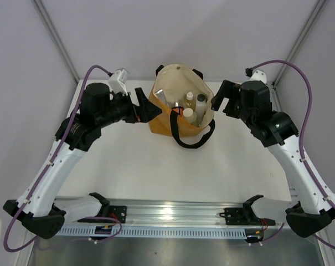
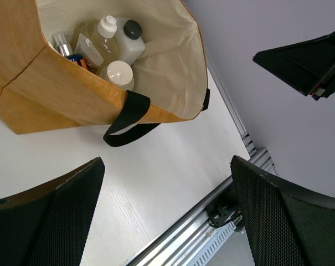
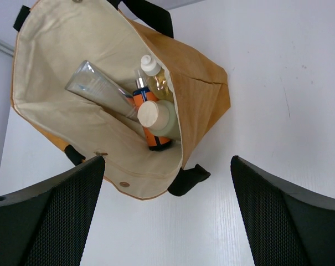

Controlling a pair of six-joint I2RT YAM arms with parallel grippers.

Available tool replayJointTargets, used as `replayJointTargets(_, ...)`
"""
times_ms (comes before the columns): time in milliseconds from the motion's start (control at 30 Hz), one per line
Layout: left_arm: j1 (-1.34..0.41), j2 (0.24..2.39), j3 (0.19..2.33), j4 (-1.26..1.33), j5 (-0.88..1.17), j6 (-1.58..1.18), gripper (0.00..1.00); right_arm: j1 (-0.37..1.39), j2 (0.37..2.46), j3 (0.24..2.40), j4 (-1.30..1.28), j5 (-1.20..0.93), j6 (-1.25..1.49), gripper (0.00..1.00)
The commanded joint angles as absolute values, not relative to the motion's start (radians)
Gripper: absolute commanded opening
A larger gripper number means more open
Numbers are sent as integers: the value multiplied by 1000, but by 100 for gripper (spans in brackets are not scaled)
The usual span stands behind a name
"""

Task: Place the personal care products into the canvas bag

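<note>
The mustard-tan canvas bag (image 1: pixel 160 121) stands open at the table's far middle, its black loop handle (image 1: pixel 190 142) hanging down the front. Several personal care bottles stand inside it: a slim clear tube (image 3: pixel 98 88), an orange bottle (image 3: pixel 150 138), a yellowish white-capped bottle (image 3: pixel 154 76), a round white-capped one (image 3: pixel 148 114) and a dark-capped one (image 2: pixel 132 29). My left gripper (image 1: pixel 147 107) is open and empty just left of the bag. My right gripper (image 1: pixel 218 100) is open and empty just right of it. Both hover above the table beside the bag's rim.
The bag also shows in the left wrist view (image 2: pixel 56 86) and the right wrist view (image 3: pixel 203 77). A metal rail (image 1: pixel 173 213) runs along the near edge. Frame posts (image 1: pixel 56 39) and grey walls stand close behind the bag.
</note>
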State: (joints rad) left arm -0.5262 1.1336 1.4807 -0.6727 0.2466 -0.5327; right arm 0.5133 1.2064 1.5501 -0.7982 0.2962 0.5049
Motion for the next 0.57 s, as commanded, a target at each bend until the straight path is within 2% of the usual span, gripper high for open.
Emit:
replayJointTargets(0,-531,1108,1465,-623,268,-532,99,517,1177,1542,-770,304,532,99)
replayJointTargets(533,-531,1117,1474,-609,279,-541,99,517,1172,1549,-807,308,541,100)
